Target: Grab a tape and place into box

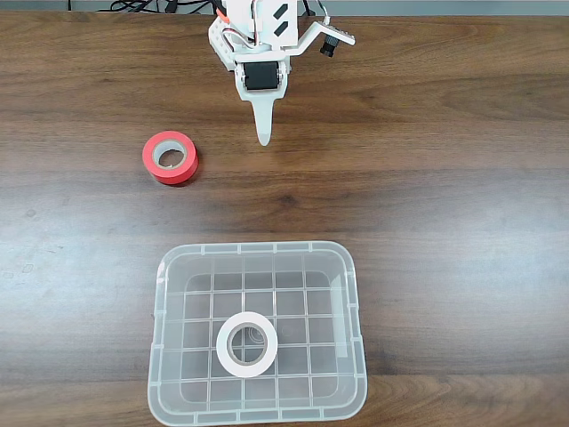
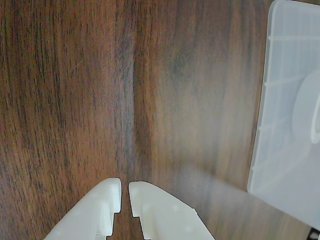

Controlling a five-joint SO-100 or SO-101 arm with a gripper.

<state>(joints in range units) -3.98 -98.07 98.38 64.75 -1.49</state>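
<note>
The white tape roll [image 1: 247, 344] lies flat on the grid bottom of the clear plastic box [image 1: 169, 294], near the front of the table in the fixed view. In the wrist view the box [image 2: 285, 150] fills the right edge and a pale curve of the tape [image 2: 314, 115] shows through its wall. My white gripper [image 1: 263, 133] hangs at the back of the table, well away from the box, pointing down. Its fingertips [image 2: 125, 192] stand almost together with only a thin gap and nothing between them.
A red tape roll with a grey core [image 1: 171, 157] lies on the wooden table [image 1: 444, 178], left of the gripper in the fixed view. Cables run along the table's back edge behind the arm.
</note>
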